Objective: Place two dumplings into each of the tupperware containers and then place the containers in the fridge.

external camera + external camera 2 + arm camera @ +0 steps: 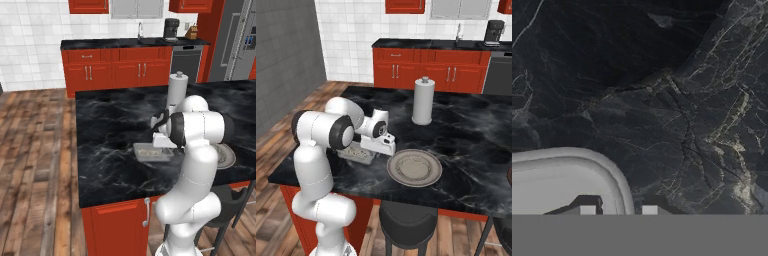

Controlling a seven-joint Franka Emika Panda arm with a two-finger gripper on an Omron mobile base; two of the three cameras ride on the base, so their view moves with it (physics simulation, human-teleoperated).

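Observation:
A shallow grey tupperware container (151, 153) sits on the black marble island near its front edge, with pale dumplings (148, 150) lying in it. My arm bends down over its right end. In the hand view my gripper (618, 210) straddles the container's rounded corner rim (592, 157): one fingertip (587, 210) stands inside the wall and the other outside, both close against it. From the right base view the hand (380, 134) hangs over the container (357, 153), whose far right end it hides. The fridge (239, 40) stands at the back right, doors closed.
A round grey plate (414, 168) lies on the island right of the container. Behind it a paper towel roll (423, 100) stands upright. A dark stool (406, 220) sits below the island's front edge. Red cabinets and a back counter line the far wall.

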